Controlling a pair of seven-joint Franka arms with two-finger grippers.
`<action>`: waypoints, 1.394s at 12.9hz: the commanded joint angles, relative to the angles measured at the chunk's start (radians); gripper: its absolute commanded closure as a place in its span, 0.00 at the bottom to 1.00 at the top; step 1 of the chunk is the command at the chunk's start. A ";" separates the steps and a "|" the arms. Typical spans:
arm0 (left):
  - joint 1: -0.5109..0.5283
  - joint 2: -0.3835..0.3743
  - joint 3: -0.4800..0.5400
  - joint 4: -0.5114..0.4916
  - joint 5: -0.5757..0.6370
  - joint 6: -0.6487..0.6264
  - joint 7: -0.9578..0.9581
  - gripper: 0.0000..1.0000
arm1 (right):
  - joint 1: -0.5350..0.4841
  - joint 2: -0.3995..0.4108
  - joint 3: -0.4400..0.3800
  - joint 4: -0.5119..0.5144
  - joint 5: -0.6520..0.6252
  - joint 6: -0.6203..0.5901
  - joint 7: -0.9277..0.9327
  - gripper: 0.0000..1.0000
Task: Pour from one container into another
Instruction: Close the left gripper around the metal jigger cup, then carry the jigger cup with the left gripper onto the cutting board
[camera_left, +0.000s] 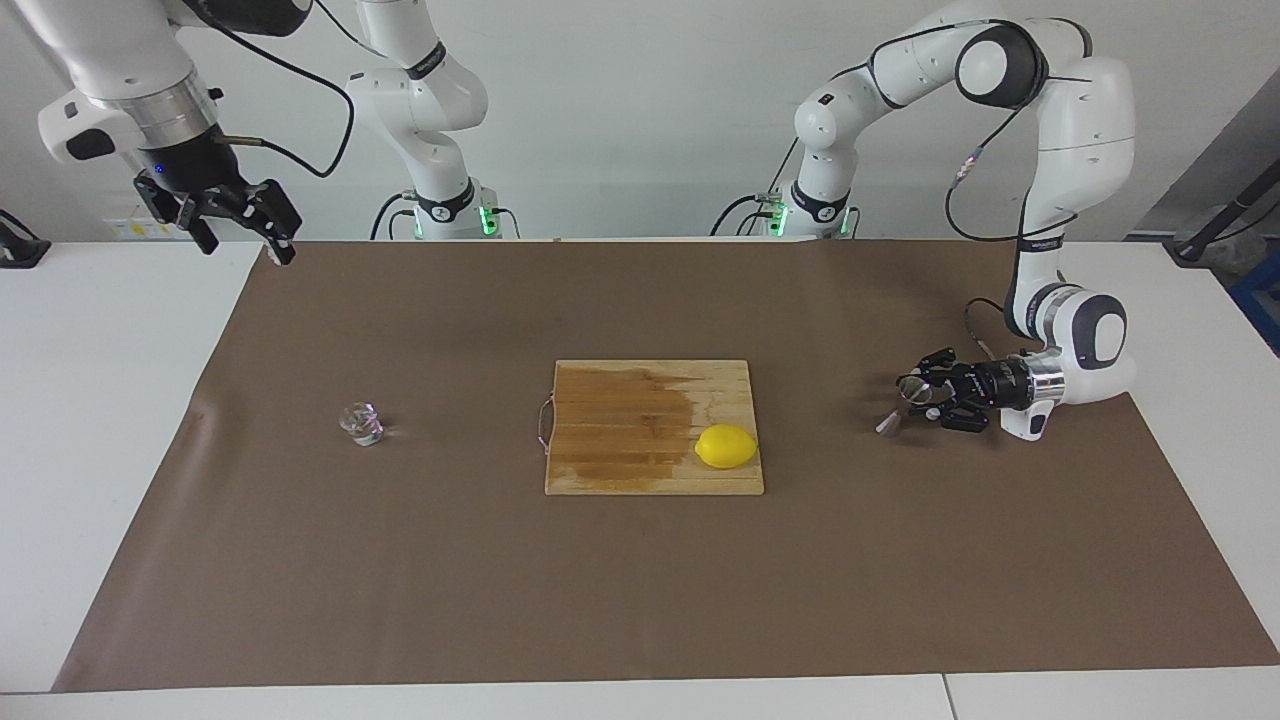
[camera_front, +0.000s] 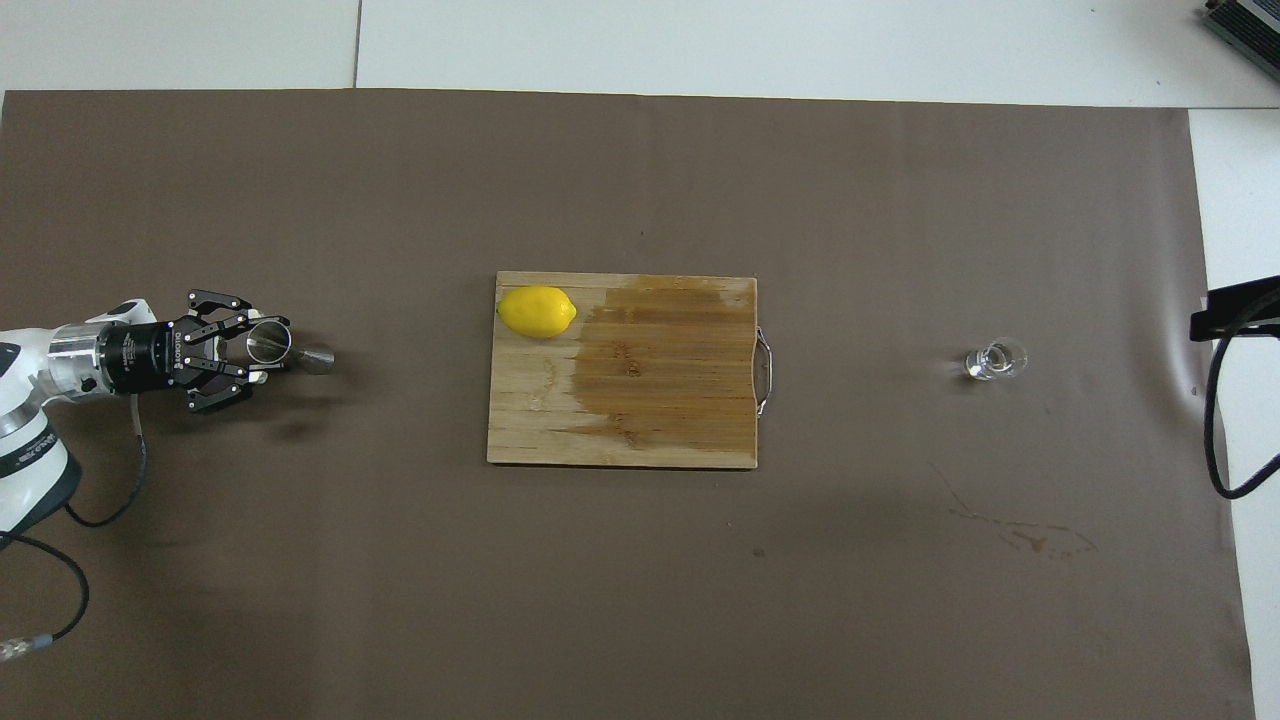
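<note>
Your left gripper sits low over the mat, fingers closed around the jigger (standing at the left arm's end). The glass cup stands well apart at the right arm's end, where your right gripper waits raised, fingers spread.

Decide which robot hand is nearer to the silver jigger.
Left. The left hand is closed around the jigger at its own end of the table; the right hand hangs raised above the other end's edge.

Lemon on board, between glass cup and jigger.
</note>
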 joint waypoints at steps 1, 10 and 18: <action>0.019 0.008 -0.020 -0.001 0.008 0.015 -0.015 0.57 | -0.013 -0.023 0.007 -0.022 0.029 -0.001 -0.017 0.00; 0.010 0.008 -0.060 0.043 0.002 0.003 -0.082 0.65 | -0.013 -0.021 0.007 -0.022 0.029 -0.001 -0.017 0.00; -0.097 -0.118 -0.144 0.045 -0.076 0.070 -0.180 0.64 | -0.011 -0.021 0.007 -0.022 0.029 -0.001 -0.017 0.00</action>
